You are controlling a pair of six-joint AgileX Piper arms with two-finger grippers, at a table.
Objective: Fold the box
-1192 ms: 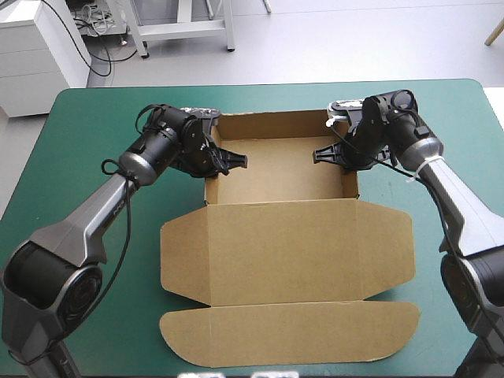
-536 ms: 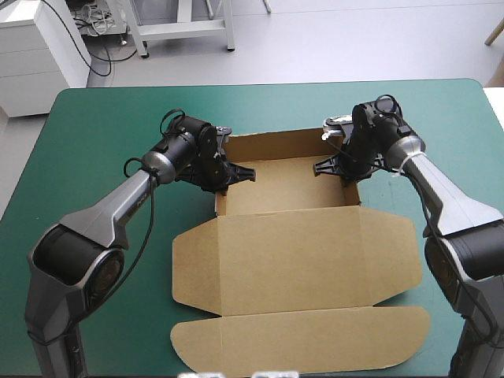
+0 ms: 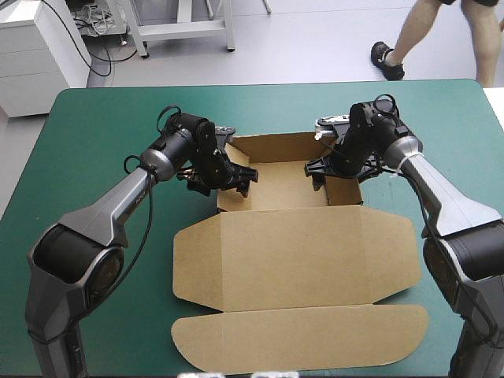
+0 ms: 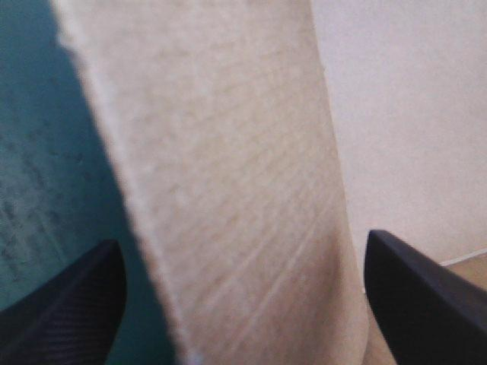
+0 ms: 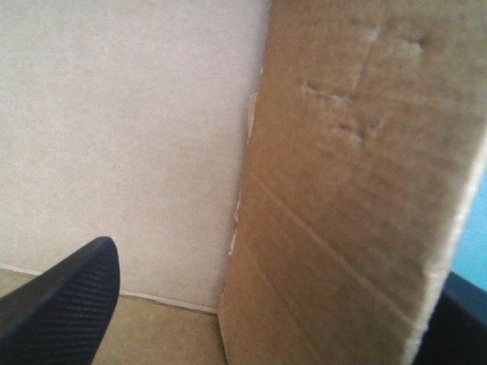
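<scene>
Where the high view looks down, box (image 3: pixel 291 252) lies mid-bench (image 3: pixel 94 126): open tray at the far end, lid flat toward the near edge w/ a rounded flap past it. L pincer (image 3: pixel 236 173) is at the tray's left wall and R pincer (image 3: pixel 319 167) at its right wall, both reaching in over the walls. Finger gap can't be judged from up here.

L wrist view: L pincer (image 4: pixel 242 239) is spread wide, nothing clamped. The raised wall of the box (image 4: pixel 228 175) stands edge-on btwn the fingers. One finger (image 4: pixel 68 304) is outside over the teal-green bench (image 4: pixel 46 152), the other inside the tray by the pale inner board. Can't tell if either finger touches the wall.

R wrist view: R pincer (image 5: pixel 278 262) is likewise spread wide, gripping nothing. The box (image 5: pixel 350 190) wall stands btwn its fingers. One finger (image 5: pixel 61 304) is inside the tray. The other is only a dark sliver outside, next to a strip of bench (image 5: pixel 475 220).
</scene>
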